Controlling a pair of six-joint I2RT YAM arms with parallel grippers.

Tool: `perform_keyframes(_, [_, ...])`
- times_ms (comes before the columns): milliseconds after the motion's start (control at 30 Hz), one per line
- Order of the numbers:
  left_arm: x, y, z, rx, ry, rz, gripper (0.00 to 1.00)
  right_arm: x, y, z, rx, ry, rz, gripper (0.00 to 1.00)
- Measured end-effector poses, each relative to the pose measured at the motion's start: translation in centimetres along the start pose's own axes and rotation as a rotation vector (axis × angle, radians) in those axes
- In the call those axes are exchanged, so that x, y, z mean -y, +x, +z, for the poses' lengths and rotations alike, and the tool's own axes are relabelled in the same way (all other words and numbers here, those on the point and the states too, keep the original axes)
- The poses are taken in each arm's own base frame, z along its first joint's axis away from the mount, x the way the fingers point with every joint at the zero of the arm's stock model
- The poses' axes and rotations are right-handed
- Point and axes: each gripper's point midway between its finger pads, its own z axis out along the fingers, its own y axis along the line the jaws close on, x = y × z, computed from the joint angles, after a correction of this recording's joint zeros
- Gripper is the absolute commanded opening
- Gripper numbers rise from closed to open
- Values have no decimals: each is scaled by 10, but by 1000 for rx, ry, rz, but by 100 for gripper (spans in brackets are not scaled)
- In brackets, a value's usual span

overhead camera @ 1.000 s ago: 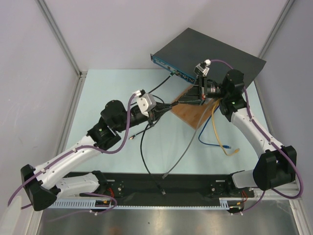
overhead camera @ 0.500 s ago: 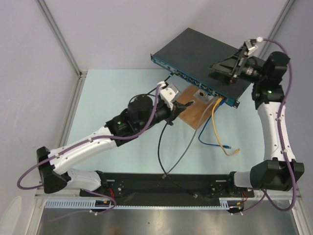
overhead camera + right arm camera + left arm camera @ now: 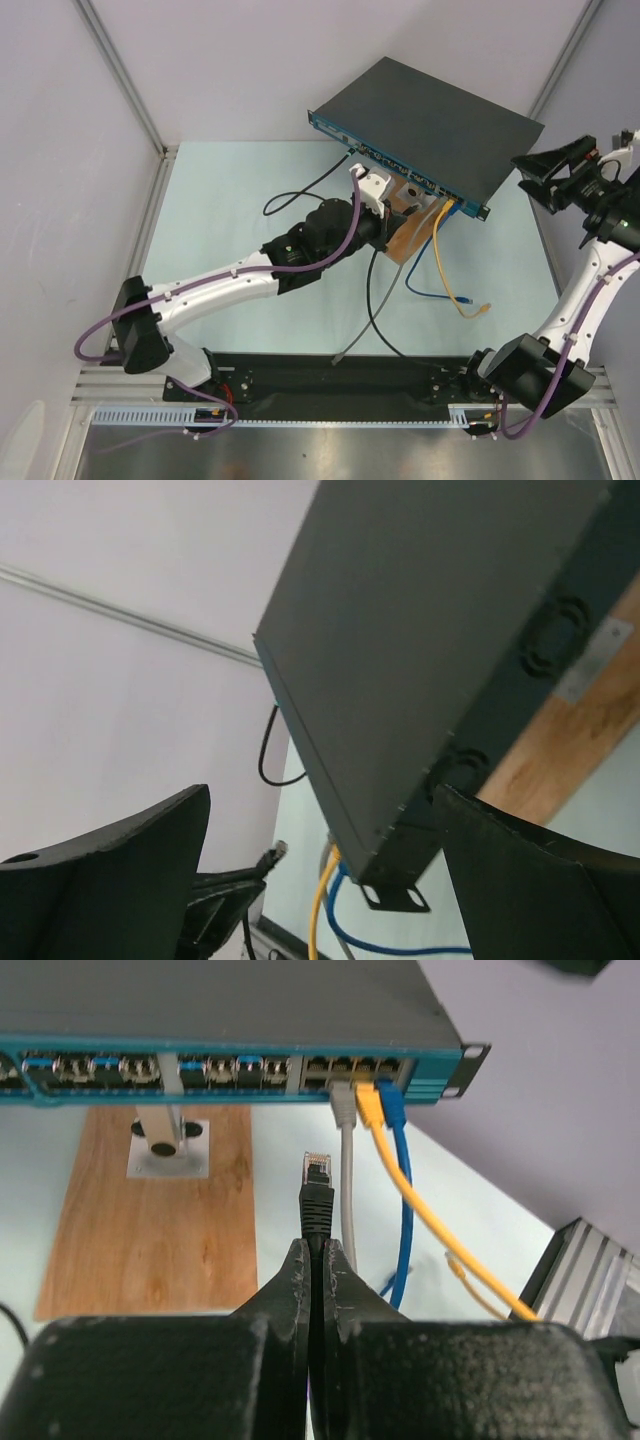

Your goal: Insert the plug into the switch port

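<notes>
The switch (image 3: 430, 110) is a flat dark grey box at the back, held up on a post above a wooden board. Its teal front face (image 3: 200, 1065) carries a row of ports. My left gripper (image 3: 320, 1252) is shut on a black cable just behind its plug (image 3: 316, 1175). The plug points at the ports near the right end, a short gap away and a little below them. In the top view the left gripper (image 3: 393, 225) sits in front of the switch. My right gripper (image 3: 535, 170) hangs open in the air to the right of the switch (image 3: 430, 630), holding nothing.
Grey (image 3: 344, 1110), yellow (image 3: 368, 1108) and blue (image 3: 390, 1105) cables sit plugged into the rightmost ports and trail across the table. The wooden board (image 3: 150, 1220) lies under the switch with a white bracket (image 3: 165, 1145) on it. A black rail (image 3: 330, 375) runs along the near edge.
The right arm swung from the switch's front, over its top, out to the right, and its jaws opened wide. The left arm advanced with the plug toward the front face.
</notes>
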Motion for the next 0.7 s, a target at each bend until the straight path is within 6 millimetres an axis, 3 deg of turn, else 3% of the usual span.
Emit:
perform_keyframes(167, [4,-5,13,49,12,-9,0,40,24,5,-66,59,120,100])
perform_keyframes(300, [5,-6,20,73,18,-14,0,58,36,10,-98,72,191,98])
perform_keyframes(700, [11,-22,30,170,41,-31,0,54,72,41,-203,-15,242,89])
